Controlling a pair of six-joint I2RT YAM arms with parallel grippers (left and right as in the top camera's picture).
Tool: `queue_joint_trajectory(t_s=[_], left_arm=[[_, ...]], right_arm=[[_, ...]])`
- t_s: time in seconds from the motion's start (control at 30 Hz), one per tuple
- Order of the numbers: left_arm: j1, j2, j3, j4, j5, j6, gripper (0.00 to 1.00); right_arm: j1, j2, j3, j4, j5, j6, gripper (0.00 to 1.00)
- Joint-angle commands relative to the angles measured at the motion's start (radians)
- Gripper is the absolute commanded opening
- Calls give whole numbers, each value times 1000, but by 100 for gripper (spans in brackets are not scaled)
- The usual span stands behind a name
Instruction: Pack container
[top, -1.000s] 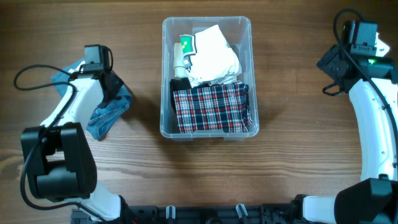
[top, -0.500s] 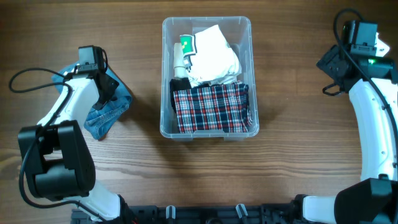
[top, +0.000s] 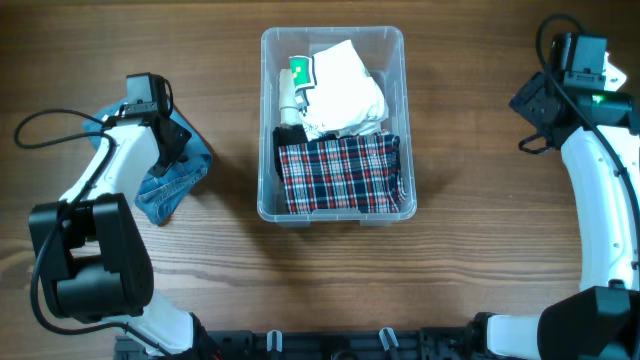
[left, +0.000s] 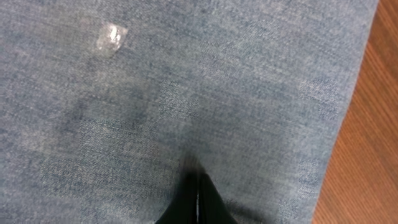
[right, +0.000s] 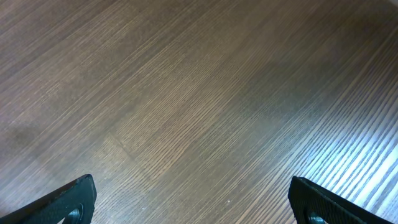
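1 large clear plastic rectangular container (top: 264, 120) w/ rounded rim sits at ctr of the brown wood-grain desk (top: 480, 250), long side running away from the robot.

Inside it, 4 things visible:
- 1 red-blue-white plaid cloth (top: 340, 175), folded flat, filling the near half.
- 1 white folded cloth (top: 345, 90) in the far half, ctr to right.
- 1 white item w/ green label (top: 296, 75) along the far-left wall.
- 1 small black item (top: 290, 135) touching the plaid cloth's far-left corner; can't tell what it is.

Outside it: 1 crumpled blue denim cloth (top: 165, 190) on the desk, left of the container, near but not touching it.

2 arms, 2 grippers.

left gripper (left: 198, 199): fingers pressed together, no gap, tips down on the denim, which fills nearly all of the wrist view. 1 pale shiny fleck (left: 111, 37) lies on the fabric. Can't tell whether any fabric is pinched.

right gripper (right: 193, 205): fingers spread as wide as they go, 1 tip at each lower corner of the wrist view, only wood grain btwn them; it holds nothing. In the overhead view it hangs over the far-right part of the desk, well apart from the container.
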Motion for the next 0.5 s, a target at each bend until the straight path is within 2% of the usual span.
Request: queue_joint_trajectory(t_s=[0.0,0.47], left_arm=[[6,24,5,-37,-9,-20,4],[6,24,-24,-131,-3,-20,4]], right_arm=[[-5,8,-10,2,13,3,100],[-5,8,-10,3,13,4,100]])
